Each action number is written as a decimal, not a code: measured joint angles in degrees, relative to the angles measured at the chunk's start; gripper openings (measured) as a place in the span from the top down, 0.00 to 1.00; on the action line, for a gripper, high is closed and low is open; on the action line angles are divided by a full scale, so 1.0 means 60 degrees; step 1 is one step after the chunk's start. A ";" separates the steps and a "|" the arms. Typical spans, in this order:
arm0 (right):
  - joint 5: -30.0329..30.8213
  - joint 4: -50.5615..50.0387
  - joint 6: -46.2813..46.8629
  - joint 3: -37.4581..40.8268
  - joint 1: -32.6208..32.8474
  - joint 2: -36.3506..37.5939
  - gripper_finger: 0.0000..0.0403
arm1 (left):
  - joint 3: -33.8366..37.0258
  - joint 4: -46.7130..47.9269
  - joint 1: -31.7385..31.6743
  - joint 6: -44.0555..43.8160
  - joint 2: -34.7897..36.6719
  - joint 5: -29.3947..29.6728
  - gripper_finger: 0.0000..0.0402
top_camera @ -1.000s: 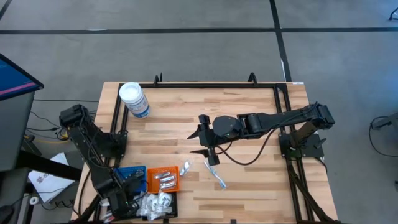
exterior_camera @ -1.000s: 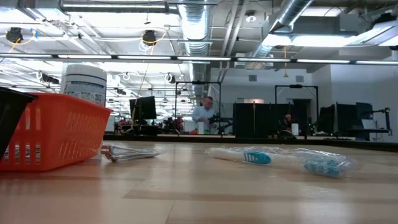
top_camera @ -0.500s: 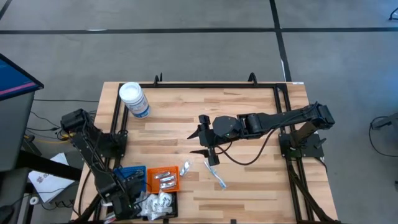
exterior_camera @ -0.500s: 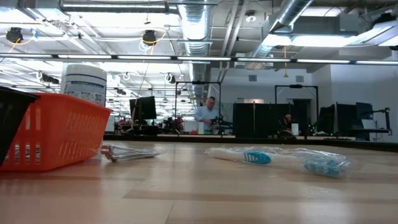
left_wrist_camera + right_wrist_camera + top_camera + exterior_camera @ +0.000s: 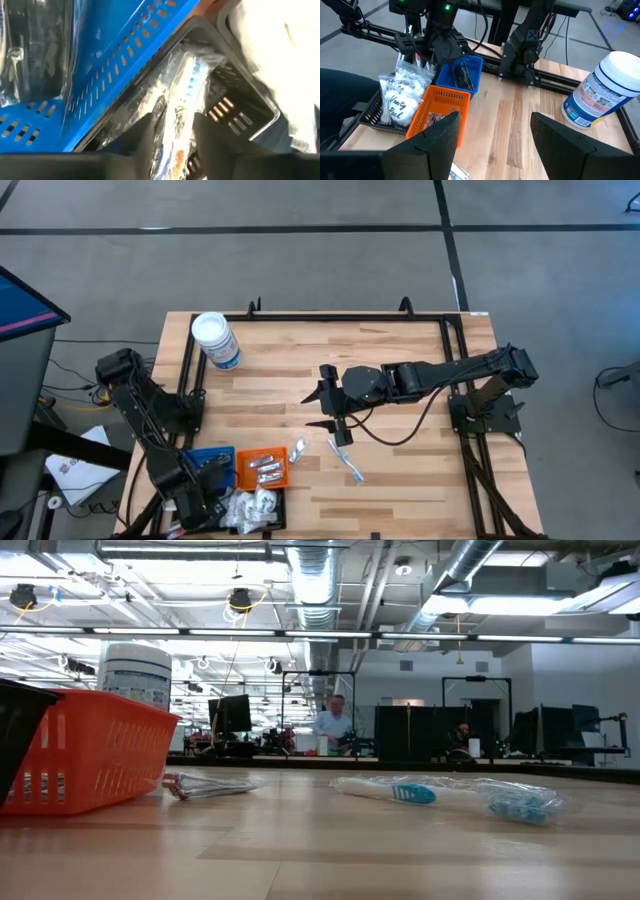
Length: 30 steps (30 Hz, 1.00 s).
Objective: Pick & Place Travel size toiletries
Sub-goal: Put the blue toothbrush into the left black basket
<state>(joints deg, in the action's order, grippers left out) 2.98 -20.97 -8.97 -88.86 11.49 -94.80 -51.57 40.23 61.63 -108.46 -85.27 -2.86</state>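
My left gripper (image 5: 175, 135) hangs over the black tray (image 5: 240, 115) at the table's near left corner, pointing steeply down. Its fingers are apart, one on each side of a clear-wrapped white, blue and orange stick (image 5: 182, 100) lying in that tray. White packets (image 5: 400, 100) fill another black tray beside it. A wrapped toothbrush (image 5: 348, 463) and a silvery packet (image 5: 299, 450) lie flat on the table. My right gripper (image 5: 495, 145) hovers open above mid-table with nothing between its fingers. My left gripper's fingers (image 5: 145, 132) stand on either side of the wrapped stick's near end (image 5: 175, 145), coming from above. Whether they touch the wrapper I cannot tell. The stick lies in the black tray.
An orange tray (image 5: 262, 468) holding silvery tubes and a blue tray (image 5: 212, 465) stand beside the black ones. A big white-lidded jar (image 5: 216, 340) stands at the far left. A black rail frames the table's edge (image 5: 330, 313). People show in the room beyond.
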 joint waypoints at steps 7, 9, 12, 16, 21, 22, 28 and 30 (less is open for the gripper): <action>-0.0001 -0.0149 -0.0325 0.0099 0.0004 0.0281 0.41 | 0.0000 0.0178 0.0106 -0.0520 0.0883 0.0174 0.47; -0.0015 0.0340 -0.0353 0.0443 0.0079 0.0730 0.41 | -0.0004 0.0146 0.0248 -0.0532 0.1288 0.0942 0.45; -0.0037 0.1072 -0.0330 0.1383 0.0102 0.1499 0.41 | -0.0004 0.0312 0.0473 -0.0254 0.1897 0.2224 0.45; -0.0050 0.2499 0.0142 0.2969 -0.0070 0.2736 0.41 | -0.0004 0.0564 0.0561 0.0810 0.2575 0.4427 0.47; -0.0026 0.3541 0.1275 0.4492 -0.0455 0.3883 0.41 | -0.0004 0.0548 -0.0075 0.3391 0.3308 0.6850 0.50; -0.0026 0.3544 0.1453 0.4646 -0.0515 0.3976 0.41 | -0.0004 0.0542 -0.0283 0.3957 0.3417 0.7237 0.50; -0.0022 0.3307 0.2289 0.4725 -0.0454 0.4029 0.41 | -0.0007 0.0250 -0.1693 0.7236 0.3659 0.8374 0.51; -0.0025 0.3370 0.2197 0.4707 -0.0317 0.3807 0.41 | -0.0007 0.0203 -0.2068 0.8139 0.3647 0.8759 0.51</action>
<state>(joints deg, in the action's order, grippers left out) 2.83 -0.75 4.21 -60.62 9.58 -71.96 -51.62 41.45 49.22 -59.63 -63.39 49.69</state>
